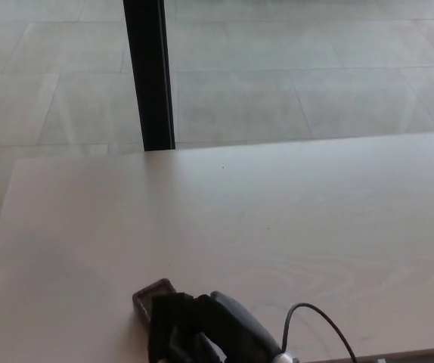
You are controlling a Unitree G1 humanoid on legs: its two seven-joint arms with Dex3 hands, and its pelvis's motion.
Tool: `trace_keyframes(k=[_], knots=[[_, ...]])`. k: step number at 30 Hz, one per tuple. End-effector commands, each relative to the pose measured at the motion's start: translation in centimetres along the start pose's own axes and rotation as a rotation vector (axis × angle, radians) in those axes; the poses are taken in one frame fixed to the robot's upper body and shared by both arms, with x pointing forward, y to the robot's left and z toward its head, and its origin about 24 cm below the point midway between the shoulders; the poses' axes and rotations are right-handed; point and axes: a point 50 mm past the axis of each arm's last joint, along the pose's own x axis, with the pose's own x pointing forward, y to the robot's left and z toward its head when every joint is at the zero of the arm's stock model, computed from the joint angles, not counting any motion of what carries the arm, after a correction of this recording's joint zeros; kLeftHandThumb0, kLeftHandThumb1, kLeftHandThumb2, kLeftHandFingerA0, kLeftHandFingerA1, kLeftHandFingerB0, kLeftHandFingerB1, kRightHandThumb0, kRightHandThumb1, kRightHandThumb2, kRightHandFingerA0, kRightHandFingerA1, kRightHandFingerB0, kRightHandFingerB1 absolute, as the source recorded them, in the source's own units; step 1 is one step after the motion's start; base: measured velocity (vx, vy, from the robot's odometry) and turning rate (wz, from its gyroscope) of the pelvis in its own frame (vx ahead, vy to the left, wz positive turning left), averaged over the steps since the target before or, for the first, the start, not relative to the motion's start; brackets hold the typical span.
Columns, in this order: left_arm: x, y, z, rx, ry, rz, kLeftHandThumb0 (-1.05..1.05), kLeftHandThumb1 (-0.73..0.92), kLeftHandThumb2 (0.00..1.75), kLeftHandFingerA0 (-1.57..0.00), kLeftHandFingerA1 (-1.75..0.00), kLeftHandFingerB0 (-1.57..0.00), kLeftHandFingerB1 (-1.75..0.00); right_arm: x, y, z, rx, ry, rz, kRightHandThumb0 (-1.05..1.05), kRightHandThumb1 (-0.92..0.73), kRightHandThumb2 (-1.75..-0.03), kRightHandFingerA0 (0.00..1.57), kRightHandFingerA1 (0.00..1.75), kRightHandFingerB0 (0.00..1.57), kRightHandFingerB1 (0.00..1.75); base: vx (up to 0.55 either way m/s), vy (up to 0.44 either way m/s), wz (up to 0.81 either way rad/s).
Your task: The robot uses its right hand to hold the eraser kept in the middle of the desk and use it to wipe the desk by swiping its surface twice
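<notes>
Right now the right hand (194, 333) is clamped over the eraser (150, 296), fingers wrapped on top, down at the near edge of the desk (292, 219), left of centre along that edge. Only the eraser's far-left corner pokes out from under the hand; rest is hidden. Left hand not visible. A black cable (319, 321) loops off the wrist just above the desk top. Risks, as I judge them: eraser is very close to the near edge, so a swipe pulled further toward the robot could run it off the desk or tip it over the lip. Grip hides most of the eraser, can't tell if it sits flat; if tilted, the wipe skips. Cable could drag on the surface. Black post (149, 76) stands past the far edge, well clear.
</notes>
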Motion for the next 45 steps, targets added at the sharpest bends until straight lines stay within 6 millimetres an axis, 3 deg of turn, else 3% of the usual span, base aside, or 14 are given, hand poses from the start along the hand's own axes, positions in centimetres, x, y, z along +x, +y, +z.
trace_keyframes(k=[1, 9, 13, 14, 19, 23, 25, 31, 32, 33, 34, 38, 40, 45], knots=[[0.1, 0.9, 0.8, -0.026, -0.009, 0.026, -0.66, 0.90, 0.67, -0.68, -0.62, -0.60, -0.55, -2.0, -3.6, -3.8, -0.070, 0.202, -0.020, -0.29, -0.59, -1.13, 0.82, 1.75, 0.67, 1.56, 0.00, 0.000, 0.00], [0.0, 0.9, 0.6, -0.014, -0.006, 0.016, -0.65, 0.91, 0.67, -0.69, -0.60, -0.61, -0.55, -1.6, -10.6, -4.5, -0.054, 0.295, -0.285, -0.27, -0.61, -1.09, 0.85, 1.75, 0.68, 1.66, 0.00, 0.000, 0.00], [0.0, 1.0, 0.6, 0.005, -0.016, 0.020, -0.67, 0.91, 0.67, -0.67, -0.61, -0.63, -0.55, -2.0, -12.1, -4.6, -0.068, 0.314, -0.333, -0.24, -0.62, -1.13, 0.91, 1.75, 0.74, 1.62, 0.00, 0.000, 0.00], [0.0, 1.1, 0.7, 0.012, -0.014, 0.022, -0.67, 0.92, 0.67, -0.70, -0.59, -0.64, -0.53, -2.2, -12.5, -4.7, -0.077, 0.322, -0.345, -0.26, -0.66, -1.03, 0.89, 1.75, 0.72, 1.65, 0.00, 0.000, 0.00], [-0.1, 1.2, 0.6, 0.032, -0.018, 0.027, -0.67, 0.91, 0.67, -0.71, -0.60, -0.63, -0.53, -3.7, -14.8, -5.4, -0.091, 0.331, -0.444, -0.23, -0.58, -1.09, 0.94, 1.75, 0.79, 1.60, 0.00, 0.000, 0.00], [0.0, 1.0, 0.7, 0.015, -0.018, 0.024, -0.67, 0.91, 0.67, -0.70, -0.63, -0.64, -0.55, -6.4, -17.5, -6.4, -0.097, 0.425, -0.529, -0.24, -0.63, -0.89, 0.86, 1.75, 0.71, 1.62, 0.00, 0.000, 0.00], [0.0, 1.1, 0.7, 0.020, -0.024, 0.026, -0.67, 0.91, 0.67, -0.69, -0.61, -0.63, -0.54, -8.2, -18.7, -7.1, -0.091, 0.463, -0.582, -0.20, -0.56, -0.97, 0.85, 1.75, 0.71, 1.64, 0.00, 0.000, 0.00], [0.0, 1.3, 0.7, 0.018, -0.022, 0.035, -0.66, 0.91, 0.68, -0.68, -0.61, -0.64, -0.54, -11.4, -19.6, -8.4, -0.095, 0.558, -0.631, -0.20, -0.52, -1.07, 0.90, 1.75, 0.77, 1.54, 0.00, 0.000, 0.00], [0.0, 1.3, 0.7, 0.020, -0.019, 0.037, -0.66, 0.91, 0.67, -0.70, -0.61, -0.63, -0.54, -11.7, -19.6, -8.5, -0.105, 0.560, -0.627, -0.20, -0.53, -1.13, 1.07, 1.74, 0.78, 1.47, 0.00, 0.000, 0.00], [0.0, 1.3, 0.6, 0.024, -0.019, 0.037, -0.66, 0.91, 0.67, -0.70, -0.61, -0.63, -0.54, -11.8, -19.5, -8.5, -0.104, 0.560, -0.629, -0.20, -0.53, -1.13, 1.07, 1.74, 0.78, 1.47, 0.00, 0.000, 0.00], [-0.1, 1.3, 0.6, 0.027, -0.018, 0.035, -0.67, 0.92, 0.67, -0.70, -0.61, -0.62, -0.54, -11.8, -19.5, -8.6, -0.101, 0.563, -0.628, -0.23, -0.52, -1.09, 0.91, 1.75, 0.79, 1.55, 0.00, 0.000, 0.00], [-0.1, 1.2, 0.6, 0.033, -0.028, 0.027, -0.67, 0.91, 0.67, -0.69, -0.62, -0.63, -0.55, -12.1, -19.8, -8.4, -0.138, 0.556, -0.636, -0.23, -0.52, -1.10, 0.86, 1.75, 0.77, 1.58, 0.00, 0.000, 0.00], [-0.1, 1.2, 0.6, 0.025, -0.024, 0.029, -0.67, 0.91, 0.67, -0.70, -0.62, -0.63, -0.55, -12.3, -20.1, -8.3, -0.166, 0.565, -0.632, -0.21, -0.55, -1.05, 0.94, 1.75, 0.71, 1.51, 0.00, 0.000, 0.00], [0.0, 1.4, 1.2, 0.029, -0.035, 0.033, -0.67, 0.92, 0.66, -0.71, -0.61, -0.63, -0.54, -13.2, -22.1, -7.8, -0.182, 0.573, -0.724, -0.22, -0.61, -0.90, 0.84, 1.75, 0.71, 1.54, 0.00, 0.000, 0.00]])
